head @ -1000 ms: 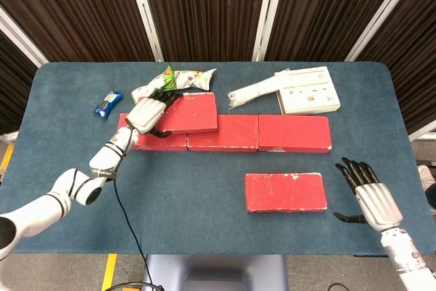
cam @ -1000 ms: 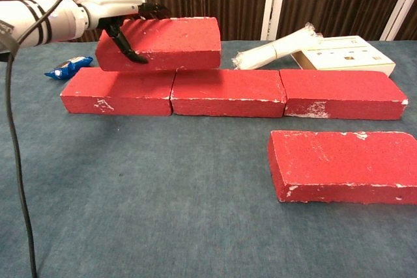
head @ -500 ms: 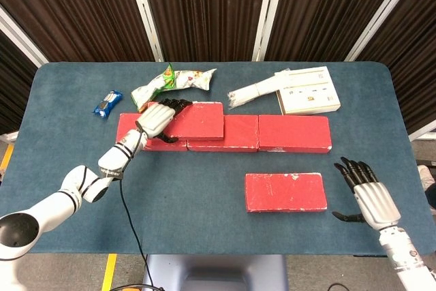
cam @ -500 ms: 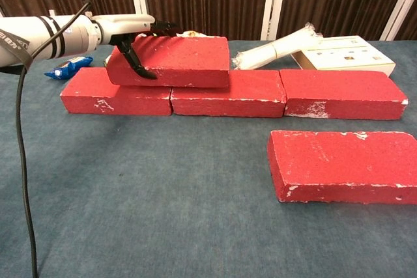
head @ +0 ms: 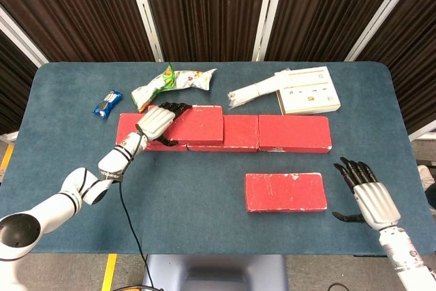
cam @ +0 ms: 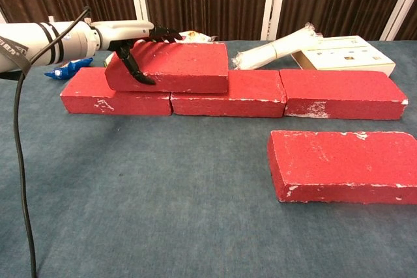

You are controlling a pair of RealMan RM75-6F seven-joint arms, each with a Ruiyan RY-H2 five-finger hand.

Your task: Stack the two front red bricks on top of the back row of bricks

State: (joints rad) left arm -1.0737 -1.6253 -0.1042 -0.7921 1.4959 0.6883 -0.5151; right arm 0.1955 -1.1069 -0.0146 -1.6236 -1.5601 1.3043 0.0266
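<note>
**On the back row: first brick down, second still out front**

At table's far-left, the left hand (cam: 133, 47) grips the stacked brick (cam: 171, 68) by its left end, fingers over the top, thumb down the near face. A sec ago that brick hung tilted above the row; half a sec ago it was nearly level but still off the row; now it rests on the back row (cam: 260, 92), straddling the seam btwn the left and middle bricks. Chest view shows its underside meeting the row along most of its length; left corner under the hand looks rounded or a touch raised, can't tell which.

So step 1 is placed but not released; the hand needs to let go w/o dragging the brick off line.

Right hand (head: 366, 195) hasn't shifted across the frames: fingers spread, holding nothing, just right of the remaining front brick (head: 285, 191), not touching. That brick lies flat, well in front of the row's right end, untouched. Roughly half done, I'd say.

Behind the row, unchanged: green snack bag (head: 174, 82), blue wrapper (head: 107, 103), white roll (head: 259, 90) and box (head: 310, 93).
</note>
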